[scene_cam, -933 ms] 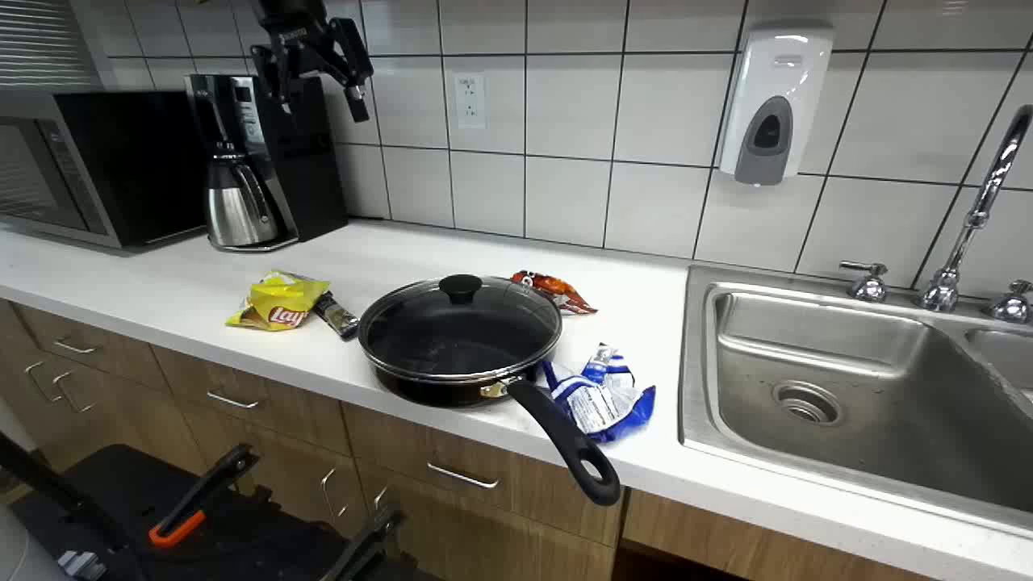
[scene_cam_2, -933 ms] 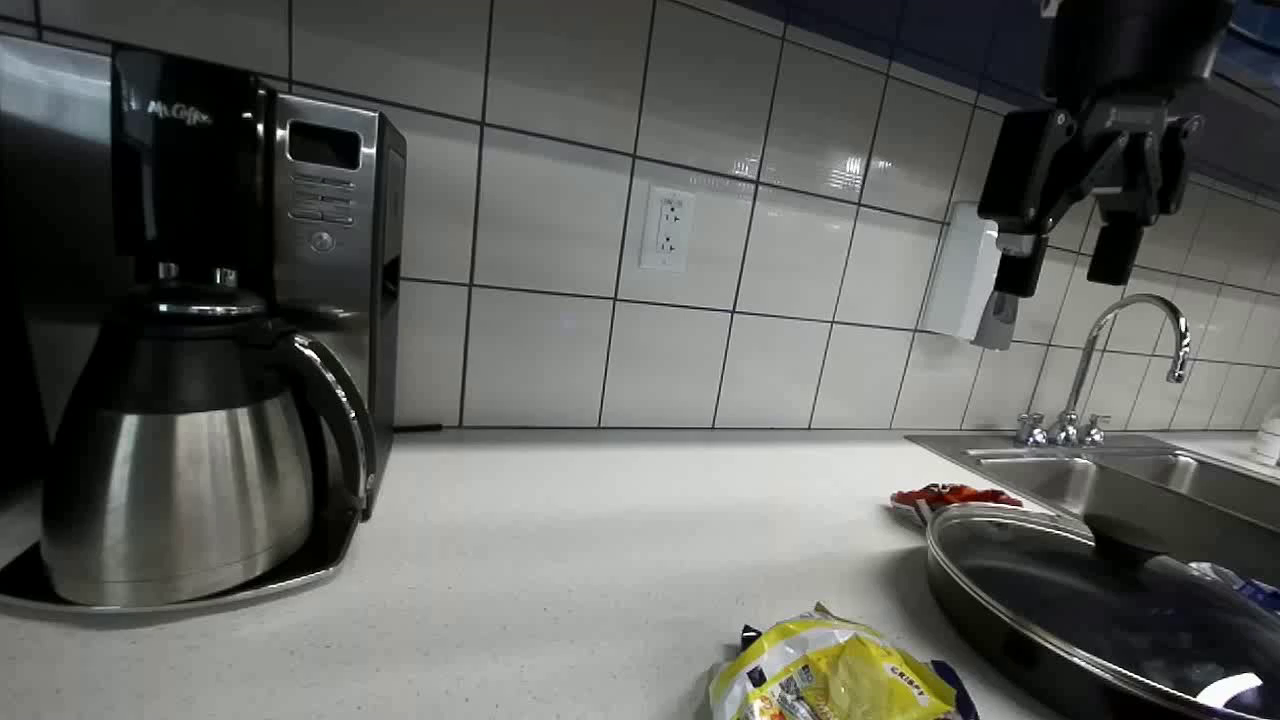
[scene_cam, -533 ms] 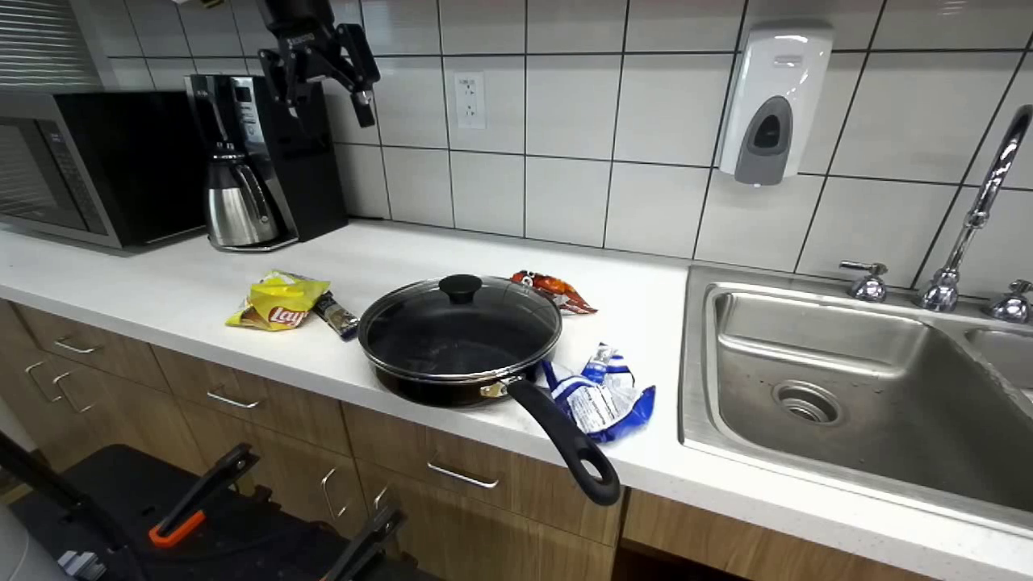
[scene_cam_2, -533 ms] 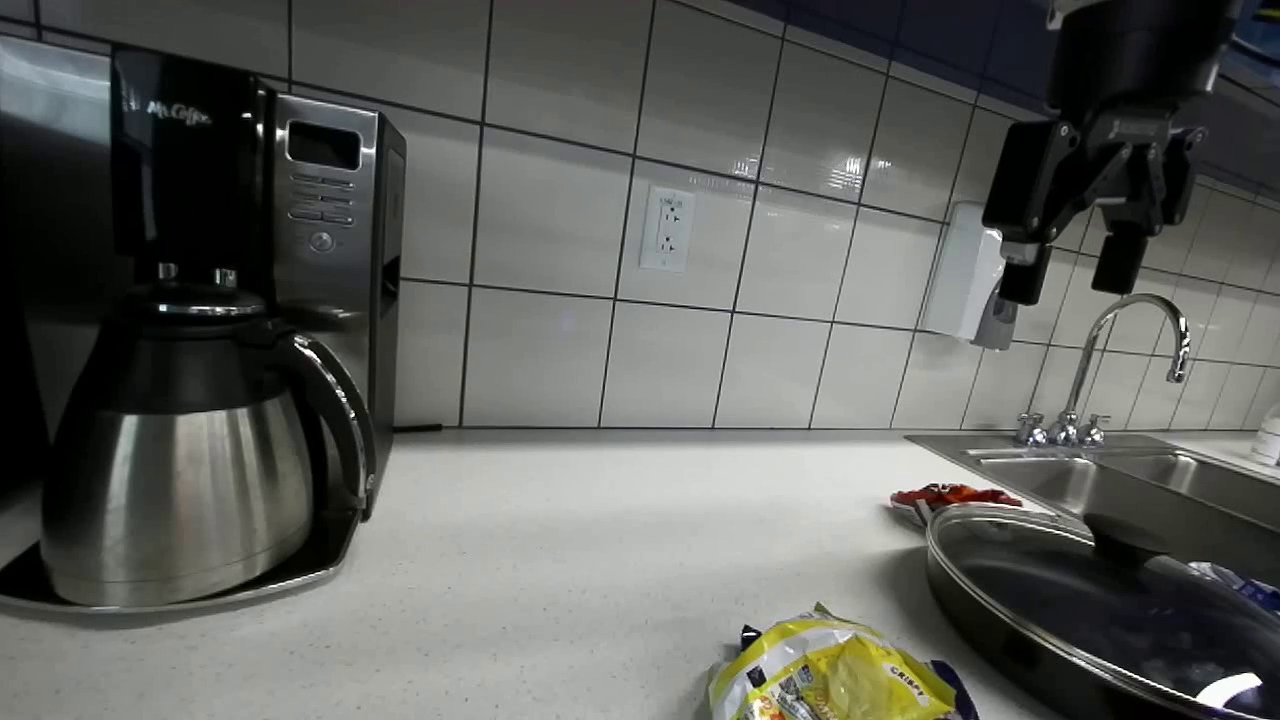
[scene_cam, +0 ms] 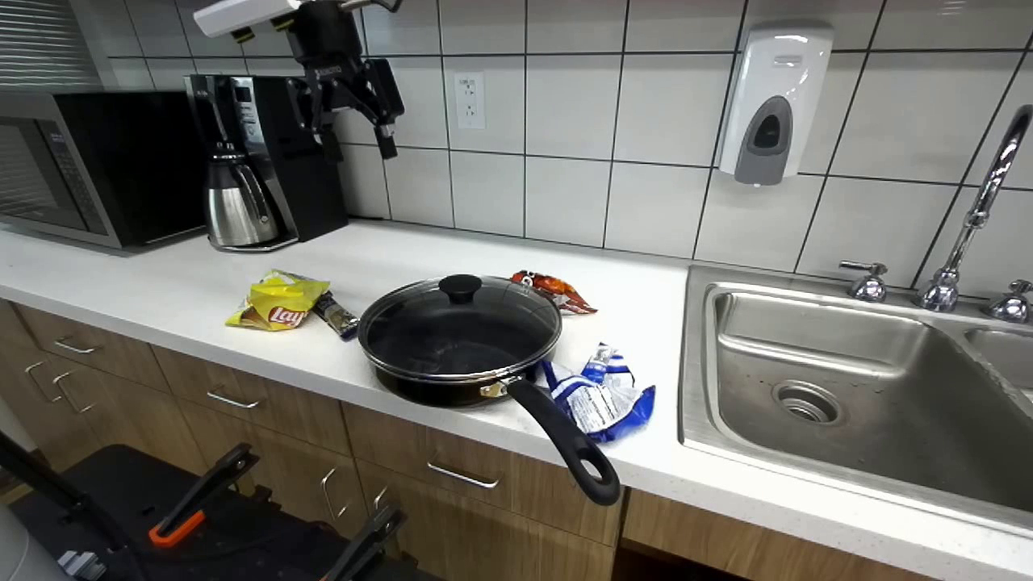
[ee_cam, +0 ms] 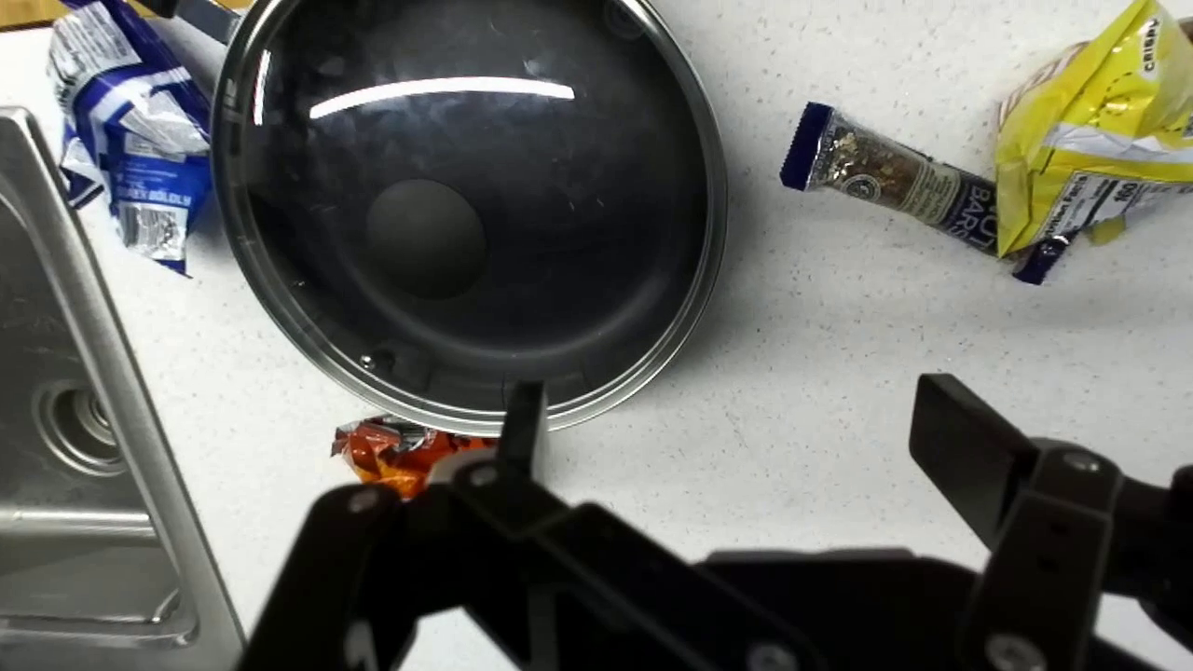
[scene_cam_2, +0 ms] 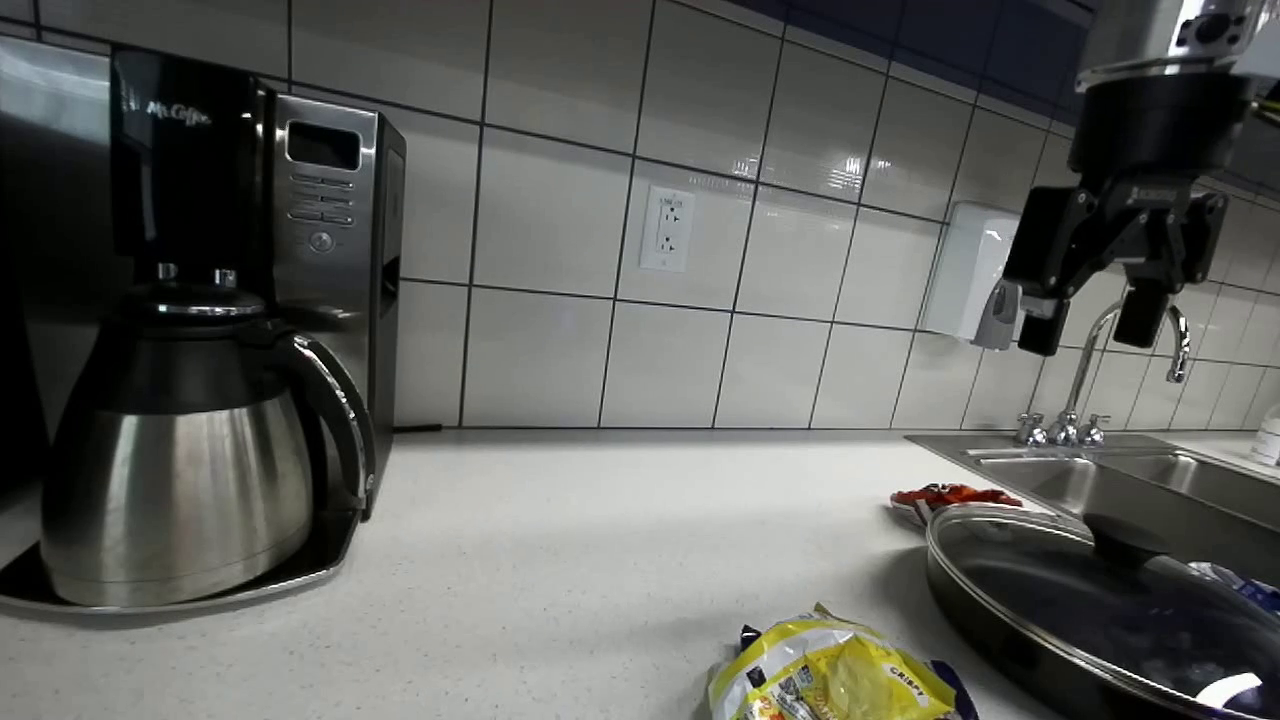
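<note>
My gripper (scene_cam: 360, 147) is open and empty, high above the white counter with its fingers pointing down. It also shows in an exterior view (scene_cam_2: 1092, 328) and in the wrist view (ee_cam: 732, 396), its fingers wide apart. Below stands a black pan with a glass lid (scene_cam: 458, 331), also in the wrist view (ee_cam: 466, 186). The lid has a black knob (scene_cam: 460, 288). A yellow chip bag (scene_cam: 280, 303) lies partly over a dark nut bar (scene_cam: 336, 315). A red-orange bag (scene_cam: 557, 292) lies behind the pan, partly hidden. A blue-white bag (scene_cam: 601, 397) lies beside the pan handle (scene_cam: 569, 444).
A coffee maker with a steel carafe (scene_cam_2: 180, 490) stands beside a microwave (scene_cam: 97, 169). A steel sink (scene_cam: 855, 387) with a faucet (scene_cam: 964, 234) is at the counter's other end. A soap dispenser (scene_cam: 776, 101) and an outlet (scene_cam: 470, 100) are on the tiled wall.
My gripper has moved down and to the right in both exterior views, with more of the arm now showing. It stays open. The pan and bags have not moved.
</note>
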